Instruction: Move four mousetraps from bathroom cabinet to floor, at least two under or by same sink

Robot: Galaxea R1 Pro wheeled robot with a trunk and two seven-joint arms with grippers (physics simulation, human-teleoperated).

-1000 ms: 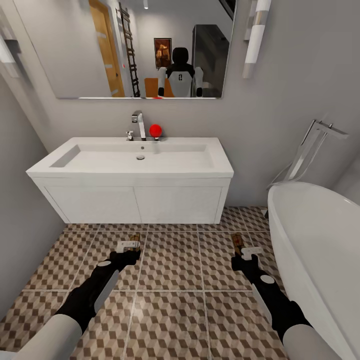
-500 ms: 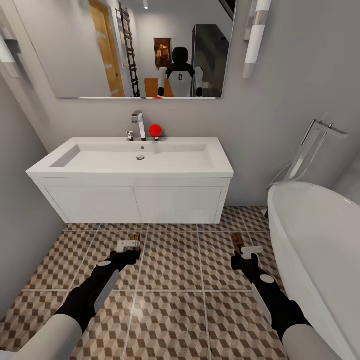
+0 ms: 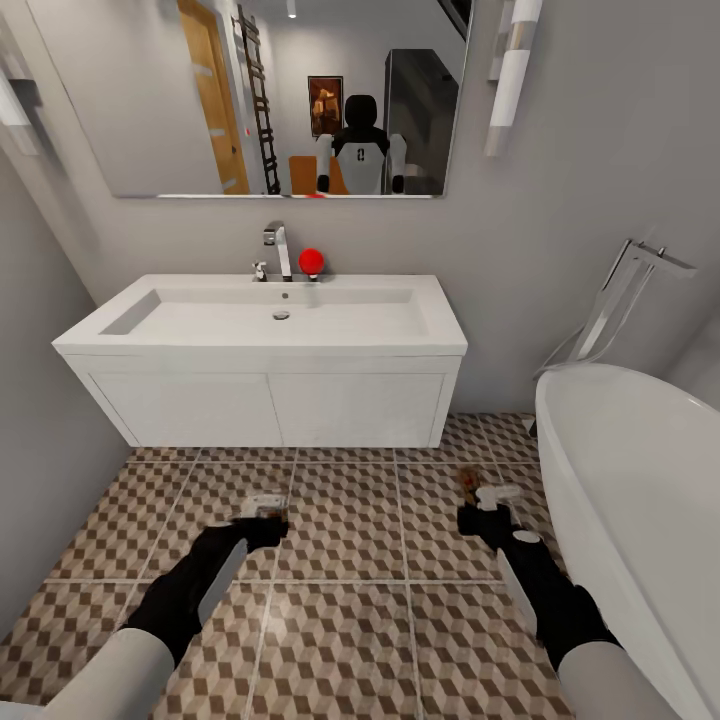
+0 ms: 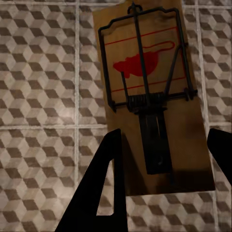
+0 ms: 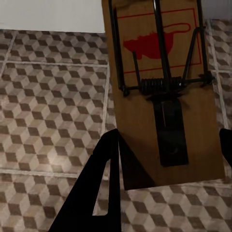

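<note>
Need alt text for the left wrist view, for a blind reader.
A tan wooden mousetrap with black wire parts and a red mouse mark sits between the left gripper's two dark fingers, over the cube-patterned bathroom floor.

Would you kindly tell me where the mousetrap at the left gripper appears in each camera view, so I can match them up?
Head view: the mousetrap lies low and left of centre, at the left gripper's tip, in front of the white vanity.
Left wrist view: it sits upper centre between the dark fingers, red mark showing.
Right wrist view: a different mousetrap.
Shared landmark: the cube-pattern bathroom floor.
</note>
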